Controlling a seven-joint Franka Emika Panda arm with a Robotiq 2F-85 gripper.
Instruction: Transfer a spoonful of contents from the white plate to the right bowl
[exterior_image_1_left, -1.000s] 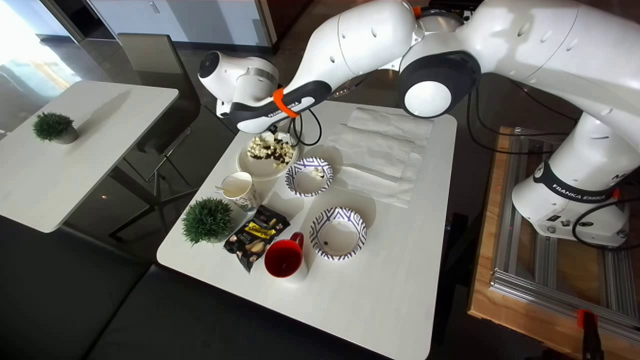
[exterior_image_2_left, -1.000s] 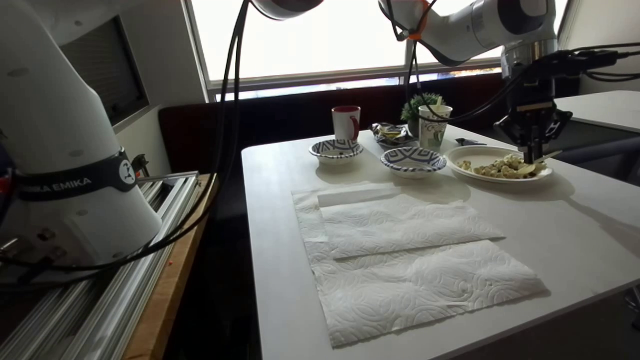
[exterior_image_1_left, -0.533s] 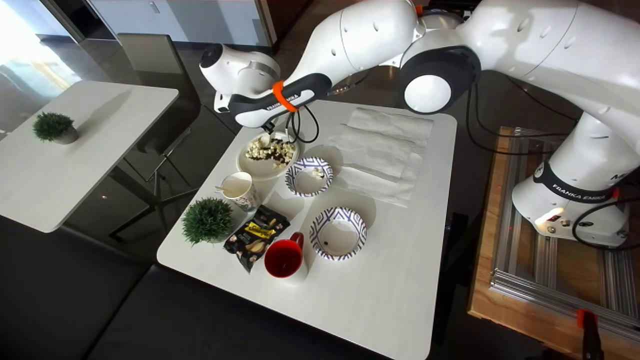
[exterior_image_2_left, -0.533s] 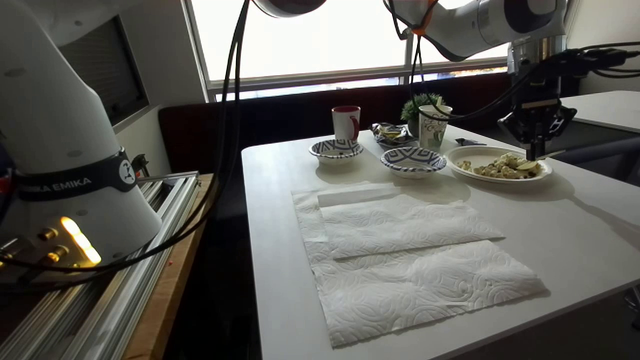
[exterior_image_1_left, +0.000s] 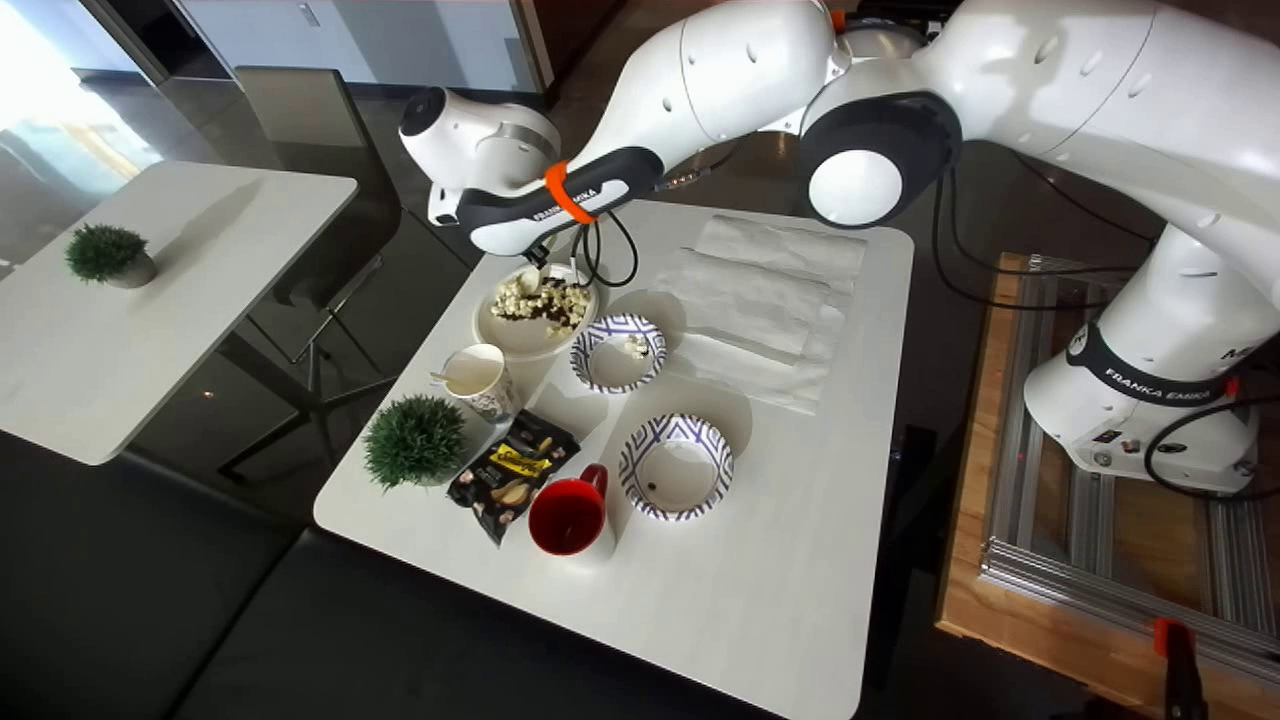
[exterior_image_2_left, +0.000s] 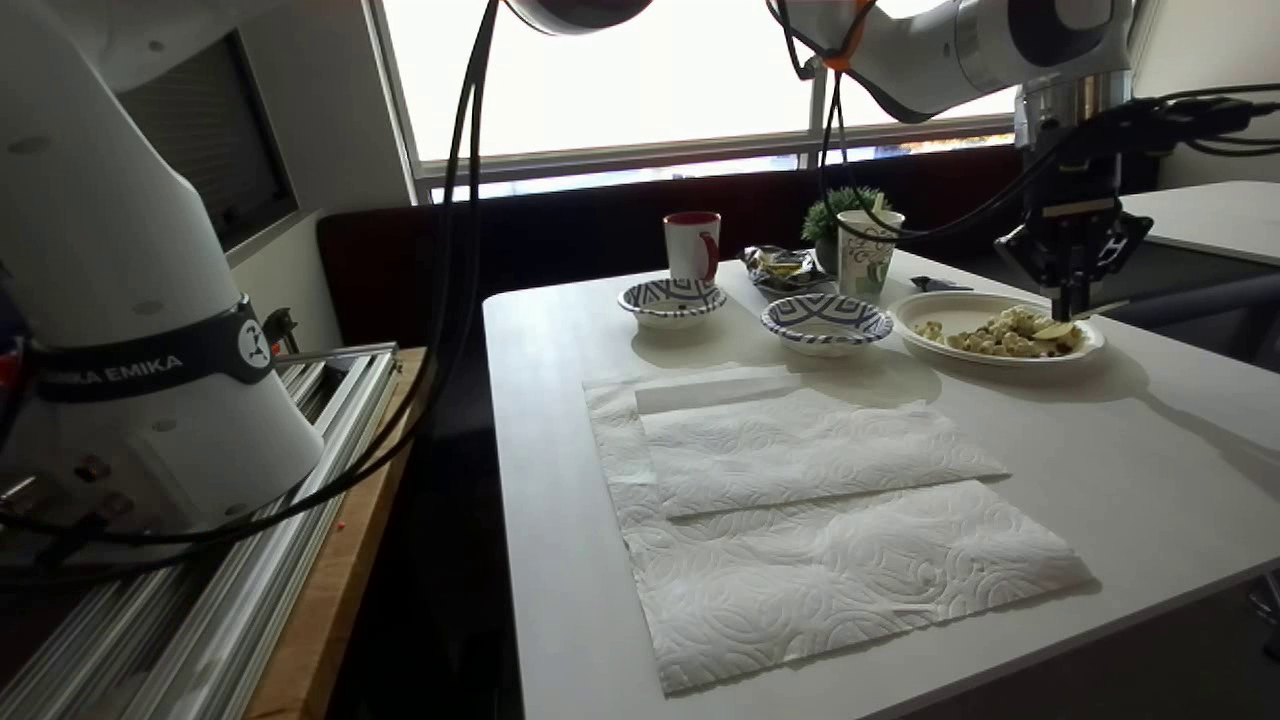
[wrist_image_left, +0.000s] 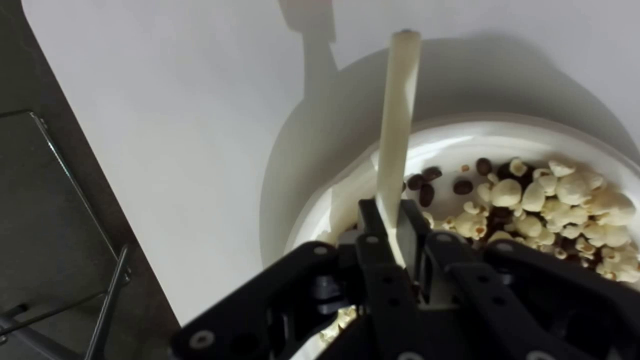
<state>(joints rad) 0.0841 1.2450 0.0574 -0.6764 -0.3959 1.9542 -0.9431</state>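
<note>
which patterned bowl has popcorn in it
The bowl beside the white plate: popcorn lies in it; the other bowl, beside the mug, shows only one dark bit.

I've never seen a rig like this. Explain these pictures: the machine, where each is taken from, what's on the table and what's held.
The machine is a white, jointed robot arm ending in a black two-fingered gripper. Two pictures come from cameras standing apart from it; the close-up comes from a camera on its wrist.

On the white table sits a round white plate with cream-coloured popcorn and dark brown bean-like bits. Beside it is a white bowl with a blue-patterned rim. Around these are a matching bowl, a white mug with a red inside, a black snack bag, a patterned paper cup, a green potted plant and white paper towels.

The gripper is closed on the handle of a pale cream spoon; what it carries, I can't tell.
</note>
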